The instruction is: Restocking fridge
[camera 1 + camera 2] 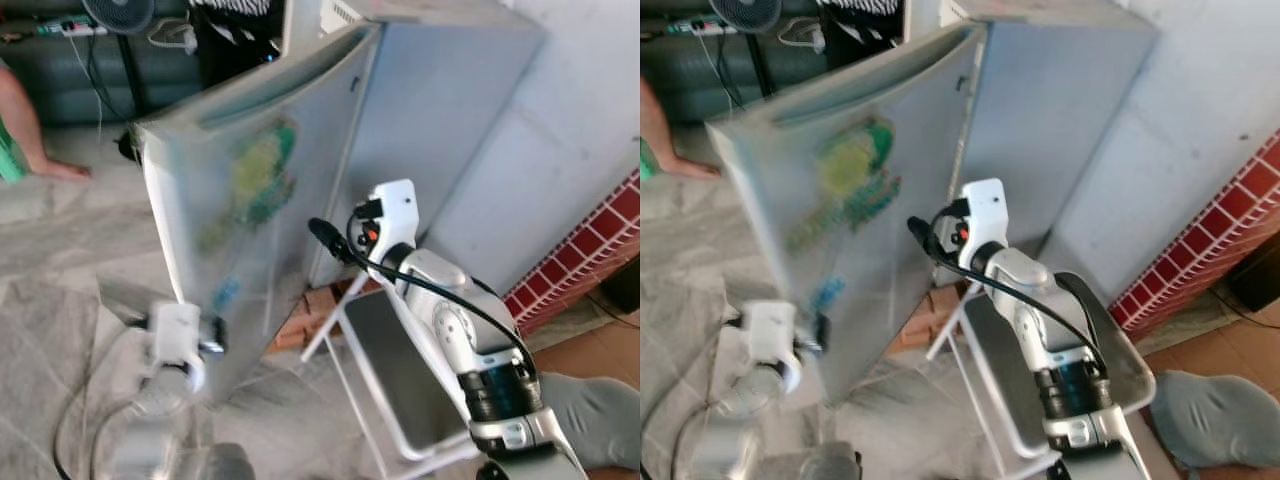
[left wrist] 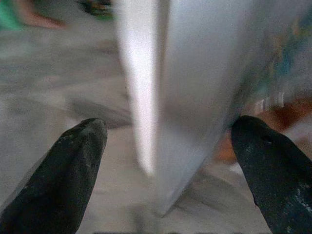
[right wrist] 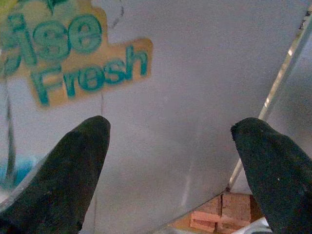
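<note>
Facing fridge door point(image 1: 250, 210), both grippers' fingers point(image 3: 73, 170) spread, contents hidden.

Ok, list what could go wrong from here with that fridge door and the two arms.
1. The fridge door is blurred, so probably swinging; the left gripper sits open astride its free edge and could get knocked or slip off.
2. The right gripper, open, points at the door's face near the sticker and could scrape it.
3. A white folding frame stands beside the right arm and the fridge, so the door or elbow might catch it.
</note>
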Tool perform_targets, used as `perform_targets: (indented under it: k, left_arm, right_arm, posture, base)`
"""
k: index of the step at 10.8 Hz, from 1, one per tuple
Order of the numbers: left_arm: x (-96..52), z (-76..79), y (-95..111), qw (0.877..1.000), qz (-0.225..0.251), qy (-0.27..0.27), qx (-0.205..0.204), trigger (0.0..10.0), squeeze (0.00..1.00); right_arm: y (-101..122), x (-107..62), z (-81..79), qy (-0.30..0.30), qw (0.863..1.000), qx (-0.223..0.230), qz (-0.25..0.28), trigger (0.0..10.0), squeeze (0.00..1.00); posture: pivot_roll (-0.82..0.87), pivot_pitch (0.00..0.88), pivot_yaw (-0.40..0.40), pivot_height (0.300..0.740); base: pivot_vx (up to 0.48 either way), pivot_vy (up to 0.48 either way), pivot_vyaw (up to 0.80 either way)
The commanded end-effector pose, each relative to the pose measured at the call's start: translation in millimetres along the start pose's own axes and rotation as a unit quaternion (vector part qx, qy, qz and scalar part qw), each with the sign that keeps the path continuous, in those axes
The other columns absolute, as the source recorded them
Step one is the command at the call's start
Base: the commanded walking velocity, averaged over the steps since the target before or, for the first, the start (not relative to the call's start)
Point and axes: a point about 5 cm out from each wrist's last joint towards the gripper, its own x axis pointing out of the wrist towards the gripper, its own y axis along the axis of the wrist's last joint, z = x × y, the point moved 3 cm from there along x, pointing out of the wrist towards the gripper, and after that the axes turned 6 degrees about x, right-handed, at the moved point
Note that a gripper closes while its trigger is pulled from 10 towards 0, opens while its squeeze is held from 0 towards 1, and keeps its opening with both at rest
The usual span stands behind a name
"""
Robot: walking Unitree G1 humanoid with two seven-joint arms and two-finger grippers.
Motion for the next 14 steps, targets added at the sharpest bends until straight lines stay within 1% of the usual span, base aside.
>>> perform_targets:
  k: [1, 2, 3, 4, 5, 6, 7, 8, 9, 10, 11, 12, 13, 14]
  left_arm:
    - [3.2, -43.4, 0.8, 0.996, 0.007, 0.088, -0.005, 10.0, 0.00]
    - [4.3, -64.5, 4.3, 0.991, 0.014, 0.131, -0.003, 10.0, 0.00]
    - [1.7, -83.7, 4.0, 0.984, 0.016, 0.175, -0.007, 10.0, 0.00]
    - [-8.6, -119.7, -3.2, 0.964, 0.012, 0.264, -0.019, 10.0, 0.00]
    - [-31.0, -171.7, -15.0, 0.927, 0.000, 0.375, -0.017, 10.0, 0.00]
    - [-48.6, -199.5, -19.3, 0.899, -0.007, 0.438, 0.009, 10.0, 0.00]
    - [-68.3, -224.9, -30.3, 0.874, -0.026, 0.486, 0.008, 10.0, 0.00]
    - [-76.9, -236.8, -34.8, 0.862, -0.027, 0.506, -0.001, 10.0, 0.00]
    - [-78.9, -241.3, -38.3, 0.859, -0.034, 0.511, -0.008, 10.0, 0.00]
    - [-68.9, -230.6, -37.6, 0.876, -0.018, 0.482, -0.014, 10.0, 0.00]
    - [-64.7, -222.4, -35.1, 0.883, -0.011, 0.470, -0.011, 10.0, 0.00]
    - [-59.9, -216.1, -35.5, 0.887, -0.009, 0.462, -0.018, 10.0, 0.00]
    - [-55.2, -209.4, -31.9, 0.902, 0.006, 0.432, 0.011, 10.0, 0.00]
    - [-48.8, -202.0, -32.8, 0.912, 0.017, 0.409, -0.016, 10.0, 0.00]
  right_arm:
    - [2.0, -6.2, 12.8, -0.025, 1.000, -0.006, 0.013, 10.0, 0.00]
    - [1.5, -7.3, 16.5, -0.031, 0.999, -0.006, 0.014, 10.0, 0.00]
    - [1.2, -8.5, 19.1, -0.034, 0.999, -0.007, 0.015, 10.0, 0.00]
    - [-0.7, -9.0, 23.9, -0.042, 0.999, -0.007, 0.013, 10.0, 0.00]
    - [-1.7, -9.5, 28.2, -0.049, 0.999, -0.006, 0.012, 10.0, 0.00]
    - [-3.0, -9.8, 30.3, -0.051, 0.999, -0.008, 0.011, 10.0, 0.00]
    - [-4.5, -10.0, 32.5, -0.053, 0.998, -0.010, 0.010, 10.0, 0.00]
    - [-5.9, -9.9, 34.8, -0.056, 0.998, -0.011, 0.008, 10.0, 0.00]
    - [-4.2, -9.4, 36.1, -0.060, 0.998, -0.007, 0.017, 10.0, 0.00]
    - [-10.1, -10.2, 39.2, -0.067, 0.998, -0.011, 0.005, 10.0, 0.00]
    - [-13.7, -12.3, 41.9, -0.073, 0.997, -0.012, 0.001, 10.0, 0.00]
    - [-16.4, -14.7, 44.2, -0.077, 0.997, -0.010, 0.001, 10.0, 0.00]
    - [-18.4, -16.6, 45.6, -0.079, 0.997, -0.021, -0.001, 10.0, 0.00]
    - [-19.3, -17.4, 46.8, -0.083, 0.996, -0.024, -0.001, 10.0, 0.00]
  posture:
    - [0.16, 0.000, -0.104, 0.740]
    - [0.15, 0.000, -0.103, 0.740]
    - [0.16, 0.000, -0.104, 0.740]
    - [0.17, 0.000, -0.108, 0.740]
    - [0.17, 0.000, -0.112, 0.740]
    - [0.18, 0.000, -0.117, 0.740]
    - [0.18, 0.000, -0.119, 0.740]
    - [0.19, 0.000, -0.120, 0.740]
    - [0.19, 0.001, -0.120, 0.740]
    - [0.19, 0.001, -0.117, 0.740]
    - [0.19, 0.002, -0.117, 0.740]
    - [0.19, 0.002, -0.117, 0.740]
    - [0.18, 0.003, -0.115, 0.740]
    - [0.18, 0.003, -0.113, 0.740]
  base:
    - [0.000, 0.000, 0.00]
    - [0.000, 0.000, 0.00]
    - [0.000, 0.000, 0.00]
    - [0.000, 0.000, 0.00]
    - [0.000, 0.000, 0.00]
    - [0.000, 0.000, 0.00]
    - [0.000, 0.000, 0.00]
    - [0.000, 0.000, 0.00]
    - [0.000, 0.000, 0.00]
    - [0.000, 0.480, -0.80]
    - [0.000, 0.480, -0.80]
    - [0.000, 0.480, 0.00]
    - [0.000, 0.435, 0.00]
    - [0.000, 0.000, 0.00]
